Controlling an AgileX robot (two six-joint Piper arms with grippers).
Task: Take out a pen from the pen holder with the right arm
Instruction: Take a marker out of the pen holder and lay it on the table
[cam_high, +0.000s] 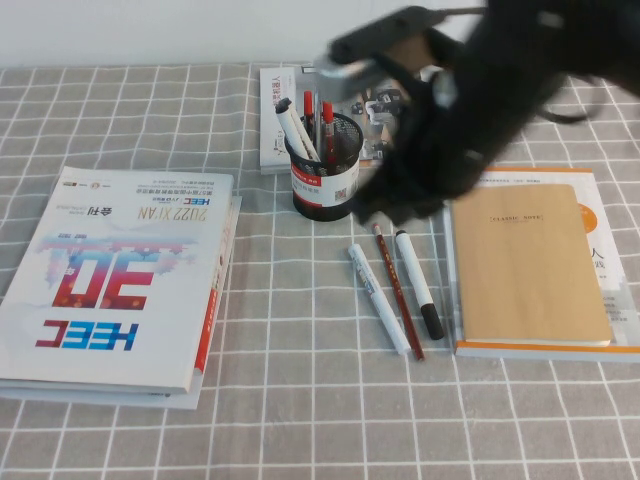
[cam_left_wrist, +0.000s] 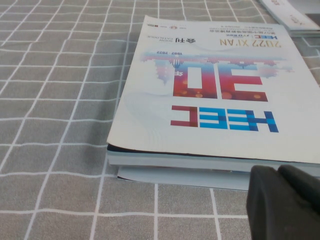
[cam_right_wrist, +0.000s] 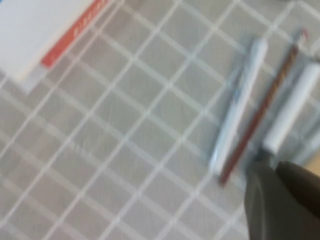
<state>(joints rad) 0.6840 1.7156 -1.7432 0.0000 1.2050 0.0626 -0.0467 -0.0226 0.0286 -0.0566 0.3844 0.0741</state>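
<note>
- Hovering over loose pens (cam_high: 395, 290), right gripper (cam_right_wrist: 276, 170) is seen pressed together, empty.
- Left gripper (cam_left_wrist: 277, 172) is parked by the book (cam_left_wrist: 210, 90), pressed together too.

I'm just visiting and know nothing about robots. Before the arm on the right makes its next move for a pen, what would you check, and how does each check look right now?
1. Pen holder upright, with pens standing in it: ok.
2. Right gripper open and ready to grab: not ok, it is shut.
3. Right gripper above the pen holder: not ok, it hovers over the loose pens lying on the table beside it.
4. Right gripper empty: ok, nothing shows between its fingers.
5. Left gripper out of the way: ok, it is shut and sits low by the edge of the big book.
</note>
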